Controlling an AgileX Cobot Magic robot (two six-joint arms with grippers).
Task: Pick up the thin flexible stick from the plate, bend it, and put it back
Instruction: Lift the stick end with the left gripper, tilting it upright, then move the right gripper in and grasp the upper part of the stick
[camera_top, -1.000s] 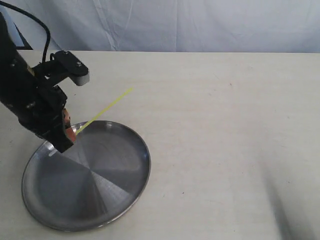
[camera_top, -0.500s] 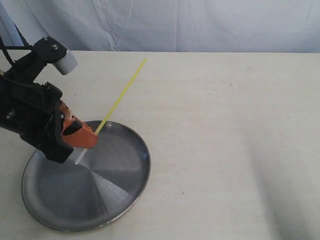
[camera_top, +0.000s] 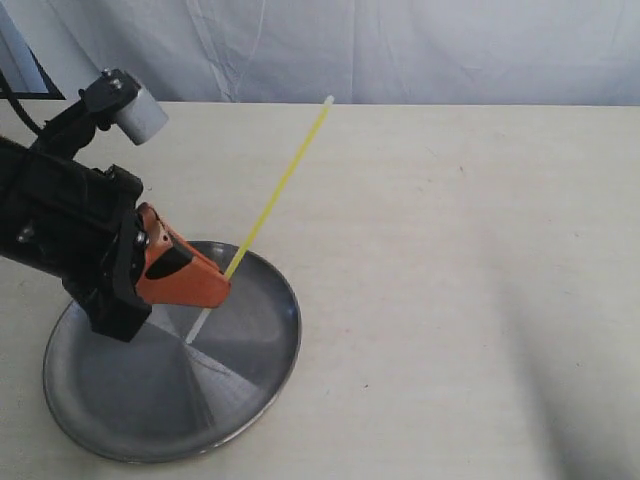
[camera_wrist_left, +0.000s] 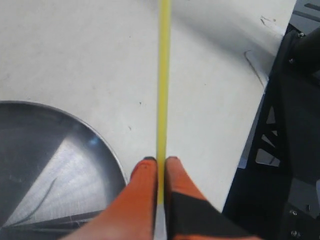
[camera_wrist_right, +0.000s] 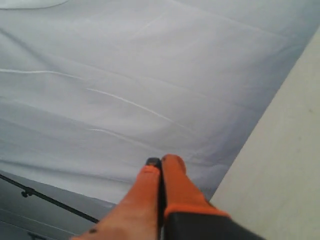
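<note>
Clearly stick (camera_top: 282, 187) pinched btwn left fingers (camera_top: 195, 283).

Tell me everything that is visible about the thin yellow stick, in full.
The thin flexible stick is a very slim, bright yellow rod, plastic by its look, with pale whitish ends. It is straight, not bent, and steeply tilted. The left gripper is shut on it near its lower end, above the plate. The long upper part rises over the table. The short pale lower end points down at the plate; whether it touches it cannot be told.
</note>
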